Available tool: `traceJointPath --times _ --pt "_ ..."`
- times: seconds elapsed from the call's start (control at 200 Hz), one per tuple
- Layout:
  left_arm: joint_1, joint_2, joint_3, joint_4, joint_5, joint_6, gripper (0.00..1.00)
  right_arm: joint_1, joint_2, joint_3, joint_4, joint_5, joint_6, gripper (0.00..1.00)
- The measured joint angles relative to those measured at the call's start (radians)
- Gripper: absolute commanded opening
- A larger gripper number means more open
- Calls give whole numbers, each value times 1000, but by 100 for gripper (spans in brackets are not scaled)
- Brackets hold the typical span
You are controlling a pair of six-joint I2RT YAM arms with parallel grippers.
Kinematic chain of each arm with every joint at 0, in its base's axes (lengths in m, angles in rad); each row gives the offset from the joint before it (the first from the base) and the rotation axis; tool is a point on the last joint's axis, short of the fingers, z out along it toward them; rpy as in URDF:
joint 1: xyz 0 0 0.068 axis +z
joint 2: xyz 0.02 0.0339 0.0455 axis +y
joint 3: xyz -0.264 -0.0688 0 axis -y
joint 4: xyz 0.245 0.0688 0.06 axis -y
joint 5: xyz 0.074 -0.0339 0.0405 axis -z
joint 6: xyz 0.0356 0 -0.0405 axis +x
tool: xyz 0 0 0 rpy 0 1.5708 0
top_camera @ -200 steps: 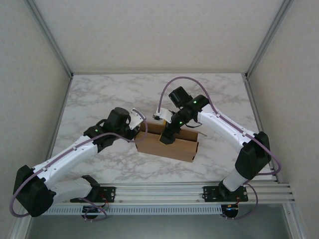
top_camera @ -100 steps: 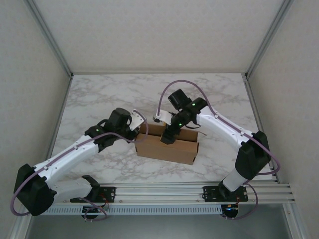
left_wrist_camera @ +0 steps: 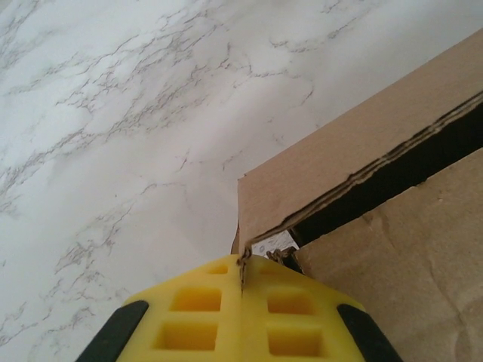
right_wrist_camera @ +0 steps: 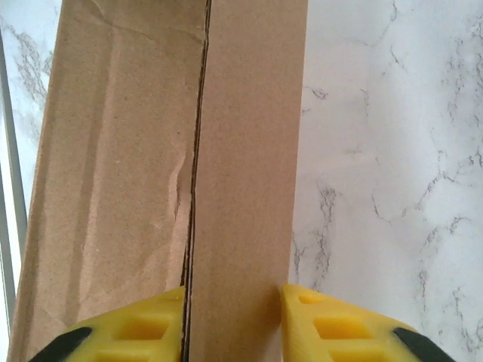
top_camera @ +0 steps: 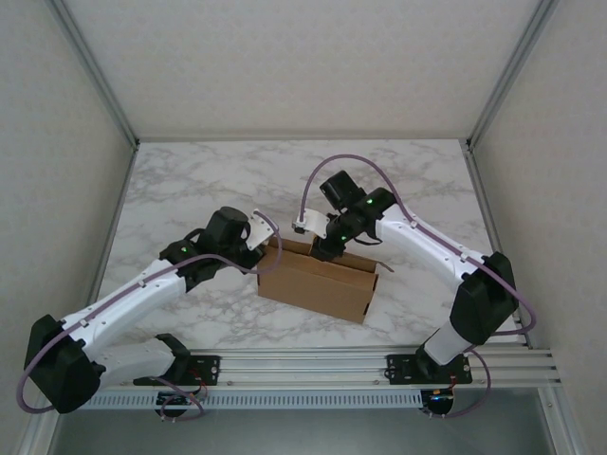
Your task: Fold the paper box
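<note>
From above you see the paper box (top_camera: 313, 284) lying at the middle of the marble table (top_camera: 190, 180). Its long axis runs close to the 9-to-3 line, and the right end dips toward 4 o'clock. It is plain, unprinted brown cardboard, shallow and rectangular, with the top panel down. The left gripper (top_camera: 264, 243) meets the box's corner at 10 o'clock. The right gripper (top_camera: 321, 250) sits on the far long edge at about 12 o'clock.

Your left wrist camera shows what the overhead view hides: the yellow fingers (left_wrist_camera: 196, 317) are pressed together on the raw, corrugated edge of the box wall. A dark gap (left_wrist_camera: 392, 173) runs between that wall and the top panel beside it.

Your right wrist camera shows the jaws standing apart with a narrow cardboard strip (right_wrist_camera: 245, 151) between them, the yellow pads (right_wrist_camera: 339, 328) on either side. You cannot tell whether they squeeze it. At 9 o'clock of the strip, past a thin seam, the wider panel carries a wrinkled crease (right_wrist_camera: 177, 181).
</note>
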Motion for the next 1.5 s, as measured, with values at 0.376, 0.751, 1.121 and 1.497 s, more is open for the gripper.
traceJointPath --times 0.376,0.751,1.121,1.497 --pt "-10 -16 0 3 -19 0 0 -11 -79 38 -27 -79 53 99" --pt "-24 -18 -1 22 -31 1 0 0 -11 42 -63 -148 128 99" --pt "-24 -5 -5 42 -34 0 0 45 10 10 -74 -158 157 99" --pt "-37 80 28 71 -61 -19 0 74 24 -14 -68 -92 154 95"
